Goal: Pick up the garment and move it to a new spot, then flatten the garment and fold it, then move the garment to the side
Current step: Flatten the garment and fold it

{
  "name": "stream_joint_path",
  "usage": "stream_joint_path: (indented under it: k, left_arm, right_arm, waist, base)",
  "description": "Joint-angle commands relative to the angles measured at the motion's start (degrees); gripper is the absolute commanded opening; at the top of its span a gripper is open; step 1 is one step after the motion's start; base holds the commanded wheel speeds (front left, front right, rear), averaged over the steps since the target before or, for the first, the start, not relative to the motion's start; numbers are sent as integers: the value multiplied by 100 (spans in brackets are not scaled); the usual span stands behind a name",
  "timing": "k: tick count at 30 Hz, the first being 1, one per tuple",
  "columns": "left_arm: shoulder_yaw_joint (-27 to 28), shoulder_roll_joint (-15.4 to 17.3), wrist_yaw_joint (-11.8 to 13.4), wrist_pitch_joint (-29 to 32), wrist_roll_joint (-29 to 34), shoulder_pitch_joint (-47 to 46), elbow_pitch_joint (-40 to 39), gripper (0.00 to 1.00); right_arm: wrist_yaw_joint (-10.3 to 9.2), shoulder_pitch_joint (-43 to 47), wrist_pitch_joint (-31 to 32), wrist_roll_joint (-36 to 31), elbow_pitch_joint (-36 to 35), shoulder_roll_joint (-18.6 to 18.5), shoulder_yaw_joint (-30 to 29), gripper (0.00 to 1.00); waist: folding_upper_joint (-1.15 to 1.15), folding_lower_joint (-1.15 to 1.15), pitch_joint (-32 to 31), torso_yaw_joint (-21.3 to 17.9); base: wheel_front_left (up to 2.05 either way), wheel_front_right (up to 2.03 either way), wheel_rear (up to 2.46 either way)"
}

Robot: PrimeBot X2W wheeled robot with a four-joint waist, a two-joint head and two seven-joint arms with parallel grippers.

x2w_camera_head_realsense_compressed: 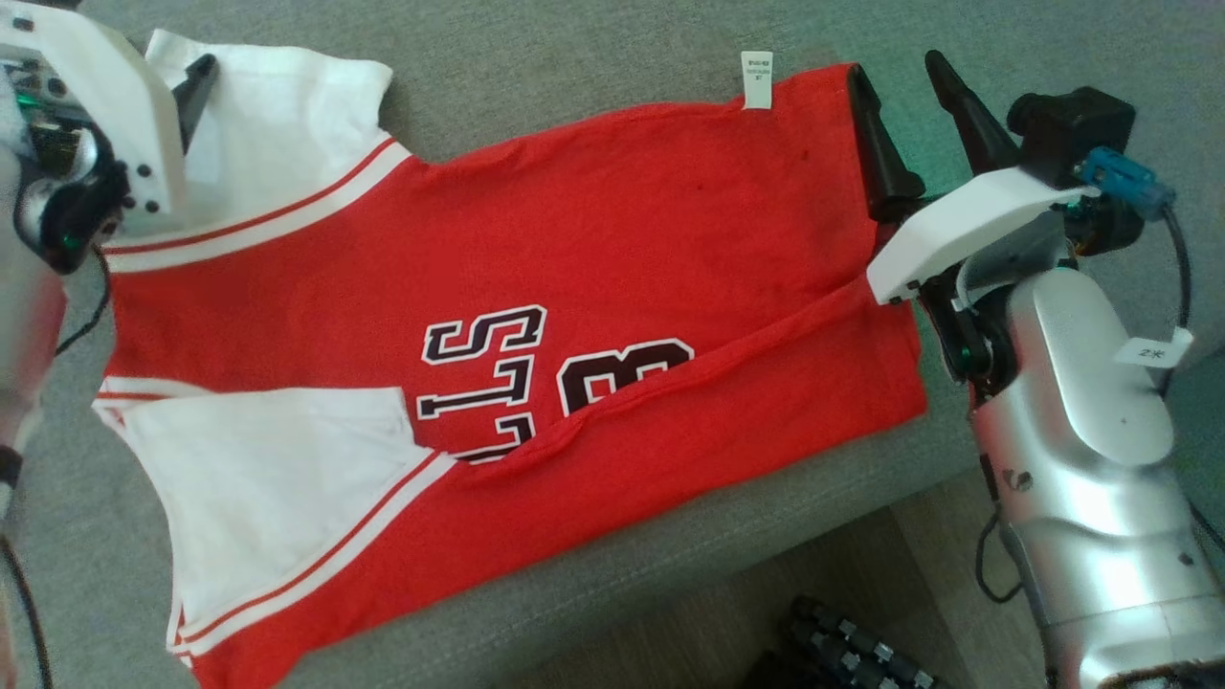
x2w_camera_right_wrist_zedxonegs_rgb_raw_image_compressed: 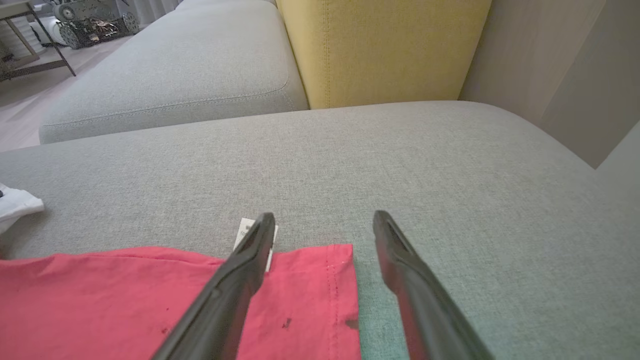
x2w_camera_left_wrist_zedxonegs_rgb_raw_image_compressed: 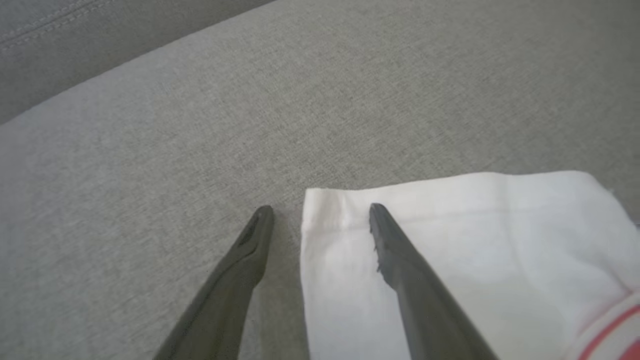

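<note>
Garment [x2w_camera_head_realsense_compressed: 574, 239]: I see it flat on the grey cushion [x2w_camera_head_realsense_compressed: 574, 57], centre frame.
Left gripper [x2w_camera_left_wrist_zedxonegs_rgb_raw_image_compressed: 320, 212]: jaws apart, straddling the sleeve corner [x2w_camera_left_wrist_zedxonegs_rgb_raw_image_compressed: 320, 200], 10 o'clock.
Right gripper [x2w_camera_right_wrist_zedxonegs_rgb_raw_image_compressed: 325, 220]: jaws apart, over the hem corner [x2w_camera_right_wrist_zedxonegs_rgb_raw_image_compressed: 342, 255], 2 o'clock.

Jersey [x2w_camera_head_realsense_compressed: 622, 211] lettering [x2w_camera_head_realsense_compressed: 612, 378] partly hidden under fold; label [x2w_camera_head_realsense_compressed: 756, 79] print too small to read
</note>
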Motion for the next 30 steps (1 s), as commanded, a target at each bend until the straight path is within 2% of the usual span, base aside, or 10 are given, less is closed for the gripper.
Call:
stream_joint_path:
  k: [1,2,5,13,20,30]
  left_arm:
    - [94,199,-34,37,-112,-229,-120,10]
    - [36,188,-34,72,-206,-217,-141,0]
    - [-49,201,-34,-30,-399,-248,-217,0]
    - [55,120,-35,-976,-642,-239,-421,0]
    - [148,88,-35,-1461,-825,46,-811,0]
    - [123,100,28,-1462,-936,342,-1451,0]
  right_arm:
    - [-4,-123,-39,-9,-155,60,43,100]
    - [-4,-131,-37,-20,-151,60,25,100]
    - [-4,-145,-29,-76,-141,61,-62,100]
    - [-4,-224,137,-72,55,41,-397,100]
    - [-4,-337,522,-21,441,-399,-370,100]
    - [-4,-649,987,202,1086,-930,-262,100]
  waist:
    - [0,0,-1,18]
    - [0,0,-3,35]
    - [0,0,-15,121]
    - [0,0,-181,474]
    - [0,0,-302,814]
    - [0,0,-246,1117]
  base:
    - [0,0,0]
    - [0,0,0]
    - [0,0,0]
    - [0,0,0]
    - [0,0,0]
    - [0,0,0]
